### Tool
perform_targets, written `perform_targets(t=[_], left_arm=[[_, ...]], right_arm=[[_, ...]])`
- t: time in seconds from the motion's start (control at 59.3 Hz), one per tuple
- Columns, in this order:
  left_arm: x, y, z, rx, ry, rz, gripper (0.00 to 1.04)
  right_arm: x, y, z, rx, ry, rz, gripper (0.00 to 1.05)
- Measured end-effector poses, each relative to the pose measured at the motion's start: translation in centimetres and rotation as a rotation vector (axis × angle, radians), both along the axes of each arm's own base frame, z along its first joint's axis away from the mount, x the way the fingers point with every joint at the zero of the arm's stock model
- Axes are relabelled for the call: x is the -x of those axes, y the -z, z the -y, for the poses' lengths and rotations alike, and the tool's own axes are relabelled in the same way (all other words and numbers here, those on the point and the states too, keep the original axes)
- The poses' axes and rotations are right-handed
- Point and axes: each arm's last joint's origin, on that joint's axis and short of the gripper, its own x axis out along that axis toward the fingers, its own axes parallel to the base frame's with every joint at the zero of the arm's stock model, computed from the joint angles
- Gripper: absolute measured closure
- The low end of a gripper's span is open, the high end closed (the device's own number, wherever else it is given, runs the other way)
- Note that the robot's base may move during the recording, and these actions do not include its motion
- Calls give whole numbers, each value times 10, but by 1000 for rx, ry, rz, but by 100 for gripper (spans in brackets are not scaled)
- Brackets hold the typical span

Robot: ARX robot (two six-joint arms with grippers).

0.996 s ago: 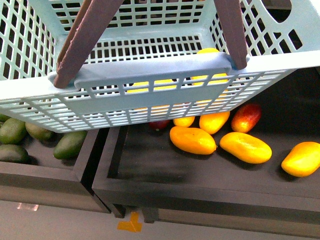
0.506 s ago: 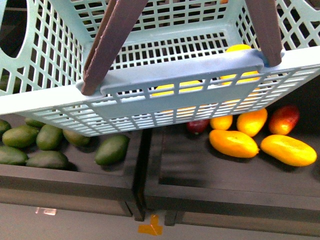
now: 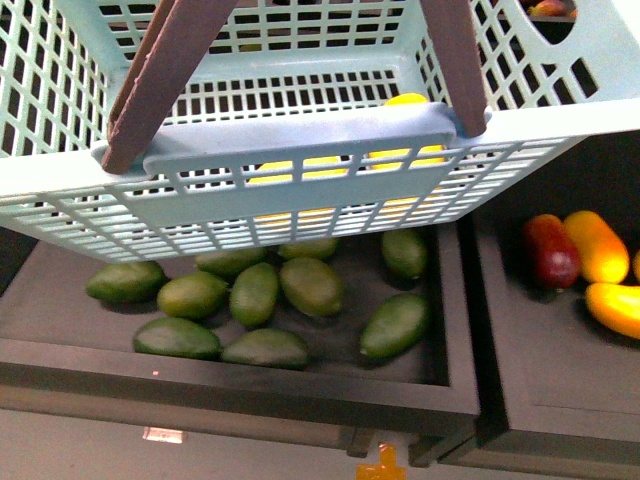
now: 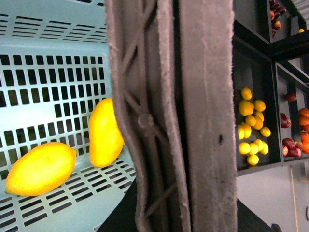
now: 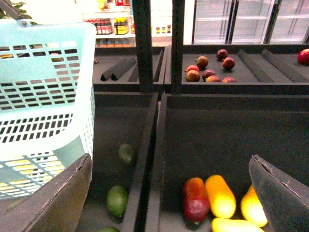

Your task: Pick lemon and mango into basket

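The pale turquoise basket point(image 3: 300, 190) hangs across the top of the front view, its two brown handles point(image 3: 160, 80) rising out of frame. My left gripper point(image 4: 178, 212) is shut on the bundled handles point(image 4: 203, 111). On the basket floor lie a lemon point(image 4: 41, 168) and a mango point(image 4: 105, 133), side by side; they show as yellow through the slats point(image 3: 330, 170). My right gripper point(image 5: 169, 203) is open and empty above a bin holding yellow mangoes point(image 5: 219, 195) and a red one point(image 5: 195, 199). The basket point(image 5: 43, 96) is beside it.
Several dark green oval fruits point(image 3: 255, 295) fill the dark bin below the basket. A divider wall point(image 3: 455, 300) separates it from the bin with red and yellow mangoes point(image 3: 598, 245). Further shelves hold small yellow fruits point(image 4: 251, 125) and red fruits point(image 5: 210, 72).
The front view has swung left: the green-fruit bin now lies under the basket and the mango bin has slid to the right edge. The basket stays held with the fruit inside.
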Motion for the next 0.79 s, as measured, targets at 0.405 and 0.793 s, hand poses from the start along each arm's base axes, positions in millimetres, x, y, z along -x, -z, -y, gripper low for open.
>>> perform_targets(t=[0.405,0.793], left_arm=[[0,0,-1,-3,-11,1,89],[0,0,0,0,-1,0,89]], right_arm=[[0,0,0,0,2,-1,9],[0,0,0,0,-1,0,9]])
